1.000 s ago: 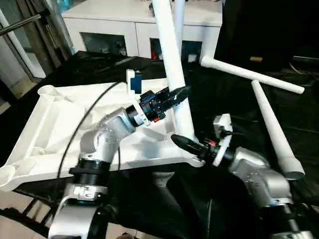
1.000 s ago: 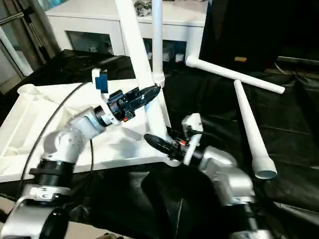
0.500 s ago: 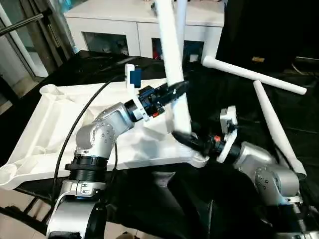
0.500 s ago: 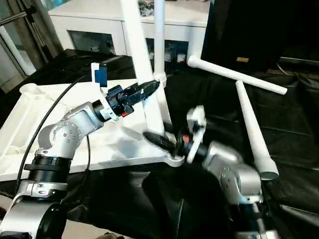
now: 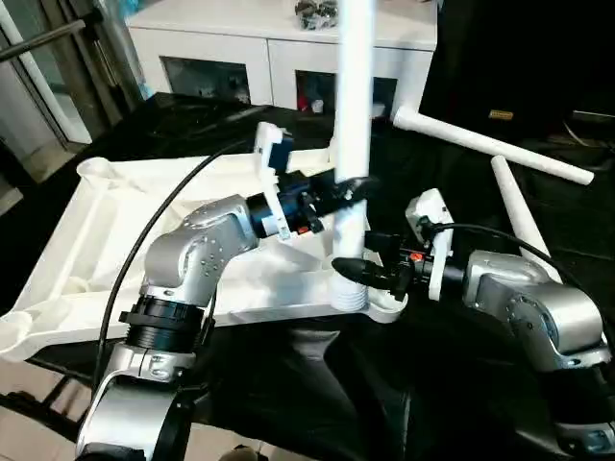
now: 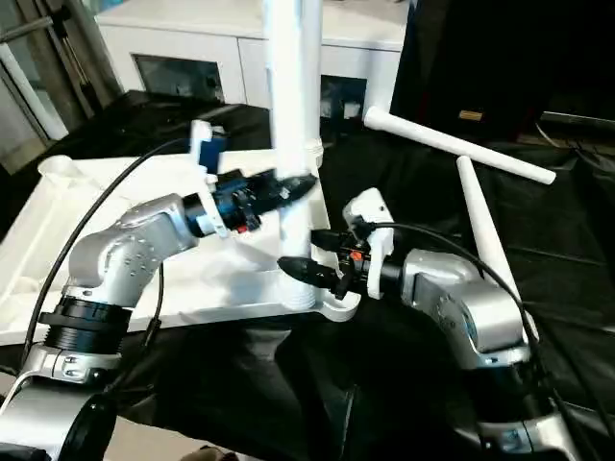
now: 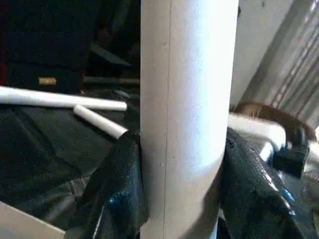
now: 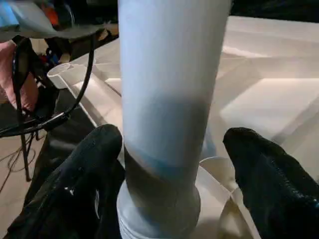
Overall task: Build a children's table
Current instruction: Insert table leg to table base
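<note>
The white tabletop (image 5: 115, 230) lies upside down, ribbed side up, on black cloth. One long white leg (image 5: 354, 106) is held upright beside the near right corner socket (image 5: 375, 303). My left gripper (image 5: 351, 187) is shut on this leg about a third of the way up; in the left wrist view both black fingers (image 7: 119, 189) press against the tube (image 7: 187, 99). My right gripper (image 5: 354, 252) is open around the leg's base near the socket. Its fingers (image 8: 264, 174) flank the tube (image 8: 169, 74), one of them clearly apart from it.
Two loose white legs (image 5: 490, 144) (image 5: 524, 221) lie on the black cloth to the right. A white glass-door cabinet (image 5: 279, 38) stands behind the work, with a dark panel (image 5: 519, 48) at the back right. The tabletop's near edge overhangs the support.
The leg has swung from a lean to upright beside the corner socket, still held by my left gripper. My right gripper has opened wider around the leg's base.
</note>
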